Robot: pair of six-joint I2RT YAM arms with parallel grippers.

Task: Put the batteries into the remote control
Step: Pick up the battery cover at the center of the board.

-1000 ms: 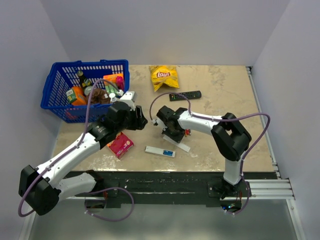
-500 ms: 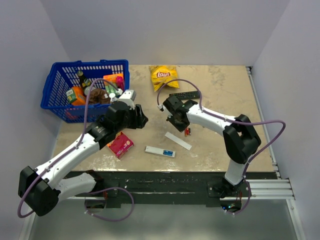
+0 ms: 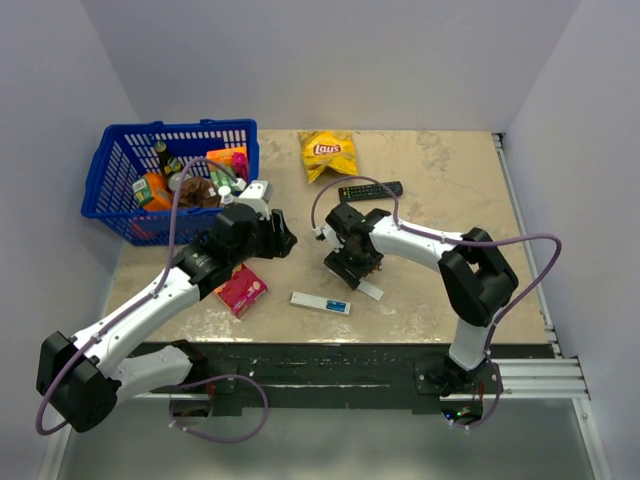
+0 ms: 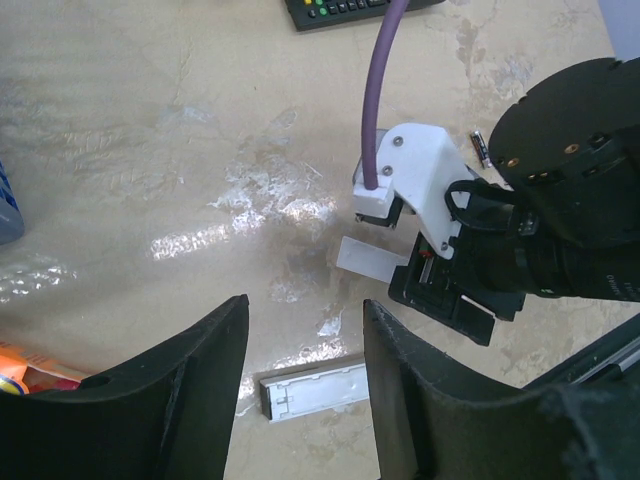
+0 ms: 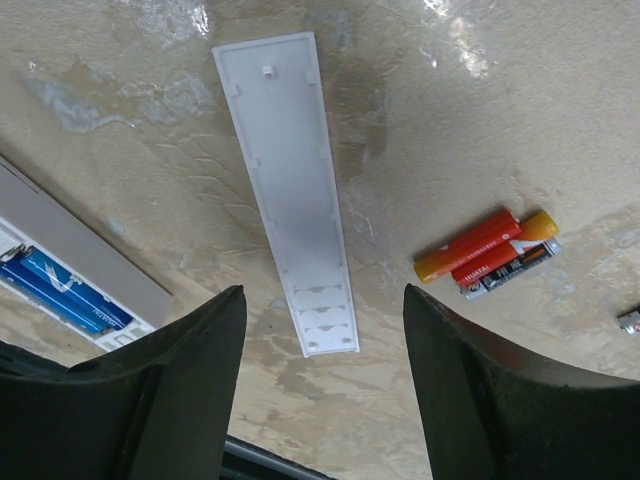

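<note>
One white remote control lies in the lower middle of the top view, close to the near edge of the tabletop. Its compartment is uncovered, and in it I see blue batteries, two as far as I can tell. One white back strip lies apart from it, just to its right. Two red-orange batteries lie touching side by side further right, with one dark cylinder against them.

The right pincer hangs over the strip with its jaws apart, holding nothing. The left pincer hovers to the left of it, also parted and empty.

The right part of the tabletop is bare and gives room to move. Toward the far side lie one black remote and one yellow crisp bag. One blue basket full of goods fills the upper left. One pink box lies beside the left arm.
</note>
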